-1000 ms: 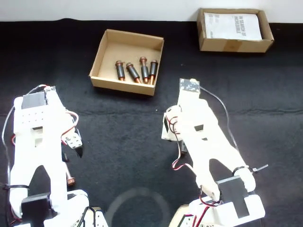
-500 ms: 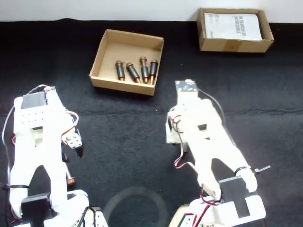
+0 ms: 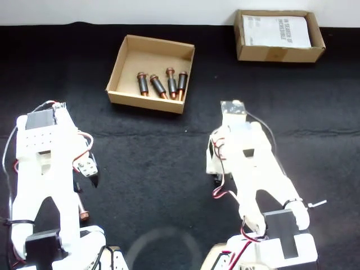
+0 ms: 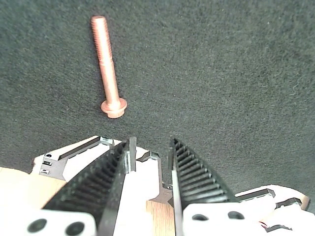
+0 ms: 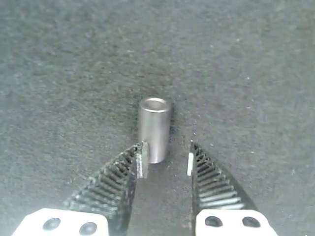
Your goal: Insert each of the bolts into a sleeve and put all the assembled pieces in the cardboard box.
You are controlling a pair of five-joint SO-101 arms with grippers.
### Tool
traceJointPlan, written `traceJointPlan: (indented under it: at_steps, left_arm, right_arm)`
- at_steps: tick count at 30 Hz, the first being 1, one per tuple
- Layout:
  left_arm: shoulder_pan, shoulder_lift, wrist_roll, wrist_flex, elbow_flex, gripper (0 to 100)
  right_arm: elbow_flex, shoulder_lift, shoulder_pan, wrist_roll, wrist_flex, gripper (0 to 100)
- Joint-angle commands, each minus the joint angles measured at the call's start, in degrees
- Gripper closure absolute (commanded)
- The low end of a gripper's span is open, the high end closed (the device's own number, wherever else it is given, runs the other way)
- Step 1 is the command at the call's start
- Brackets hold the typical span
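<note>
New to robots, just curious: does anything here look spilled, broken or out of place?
Nothing stands out. Four assembled pieces lie in the cardboard box; one bare bolt lies on the mat before the left gripper, and one sleeve sits at the open right gripper.

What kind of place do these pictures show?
Likely a robotics lab workbench: a left arm and a right arm side by side on a black mat, with a cardboard box of assembled bolts.

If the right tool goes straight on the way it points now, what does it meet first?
Most likely the sleeve, lying just ahead of the open right tool, though depth is unclear.
</note>
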Motion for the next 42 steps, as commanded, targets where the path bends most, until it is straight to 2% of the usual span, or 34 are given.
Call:
traceJointPlan:
  at_steps: [1, 9, 16, 19, 32, 35, 39, 42]
  left_arm:
    - [0.4, -0.22, 0.26, -0.18, -2.33, 88]
    - [0.4, -0.13, 0.26, -1.41, -2.24, 88]
    - [-0.92, -0.22, 0.18, -1.14, -2.24, 88]
    - [-1.54, -0.22, 0.0, -1.05, -2.24, 88]
    - [-5.76, 0.13, -0.09, -0.97, -1.8, 88]
    - [-5.85, 0.13, -0.09, -0.97, -1.8, 88]
    - [-5.85, 0.13, -0.09, -0.97, -1.8, 88]
    - [-5.85, 0.13, -0.09, -0.97, -1.71, 88]
  right_arm:
    - [4.18, -1.1, 0.13, 0.0, -3.38, 87.2]
    - [6.02, -1.1, -6.02, -0.09, -9.54, 87.2]
    - [6.2, -0.84, -6.11, 0.44, -12.0, 86.9]
    - [5.14, 1.98, -6.11, 3.43, -12.18, 86.9]
    - [-10.86, 20.35, -5.85, 4.66, -10.15, 87.2]
    - [-15.43, 23.96, -6.64, 8.44, -6.99, 87.2]
    - [-20.18, 28.7, -6.99, 9.58, -2.95, 87.2]
    - [-22.81, 30.99, -7.08, 9.58, -0.84, 94.0]
